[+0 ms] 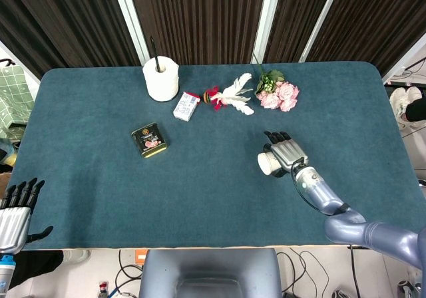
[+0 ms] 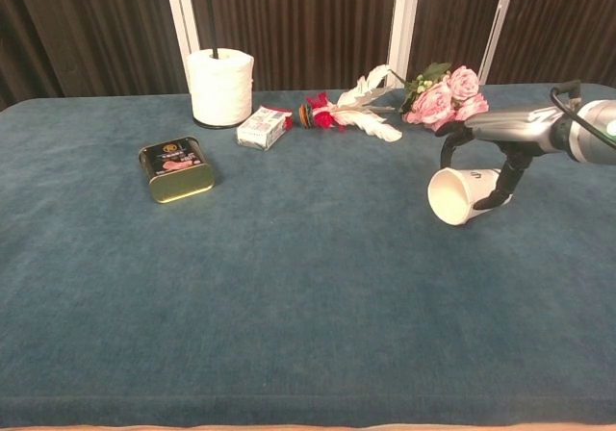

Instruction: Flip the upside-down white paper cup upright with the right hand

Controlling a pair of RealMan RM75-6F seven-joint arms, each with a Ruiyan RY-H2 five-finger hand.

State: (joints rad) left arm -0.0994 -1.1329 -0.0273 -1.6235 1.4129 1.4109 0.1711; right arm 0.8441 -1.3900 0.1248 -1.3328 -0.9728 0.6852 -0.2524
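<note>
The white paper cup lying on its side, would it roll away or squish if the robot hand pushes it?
Probably both. The white paper cup lies on its side on the table, so a push could roll it, likely in a curve since it tapers. It looks thin, so the right hand over it could dent it. It probably weighs little.

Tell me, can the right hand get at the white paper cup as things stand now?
Probably yes. The right hand is directly over the white paper cup, which lies on its side, and its fingers curl down around it. Nothing stands between them.
</note>
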